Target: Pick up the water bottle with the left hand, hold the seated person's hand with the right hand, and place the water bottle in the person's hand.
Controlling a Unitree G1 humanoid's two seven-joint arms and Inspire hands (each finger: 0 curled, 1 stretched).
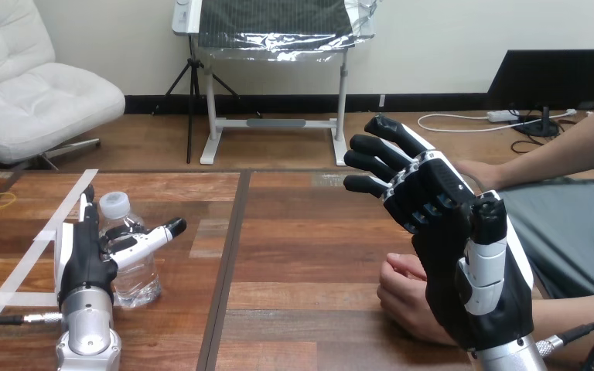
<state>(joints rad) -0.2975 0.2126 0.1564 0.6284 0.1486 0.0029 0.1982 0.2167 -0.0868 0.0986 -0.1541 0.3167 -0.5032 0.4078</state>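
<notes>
On the left hand (pixel 83 259) we see the black-and-white jointed fingers (pixel 87 207) held straight and close together, pointing up along the left side of the clear, ribbed plastic water bottle (pixel 135 272). The thumb (pixel 158 233) reaches out sideways across the bottle's front. We cannot tell whether the thumb or the palm actually touches the plastic. Nothing is curled round the bottle, which stands upright on the table's left part. Its rounded white cap (pixel 114 204) shows just beside the fingertips, and its left flank is hidden by the hand.

On the right hand (pixel 456 255) the glossy black fingers (pixel 377 158) are spread apart and lightly bent, gripping nothing. The hand is raised above the table's right part. Behind its palm lies the person's hand (pixel 401 297), a loose fist resting on the wood and partly covered. We cannot make out any contact between the two.

Both silver forearms are cut off by the bottom edge. The dark, plank-grained wooden table (pixel 302 255) carries strips of white tape (pixel 66 210) near the bottle.
</notes>
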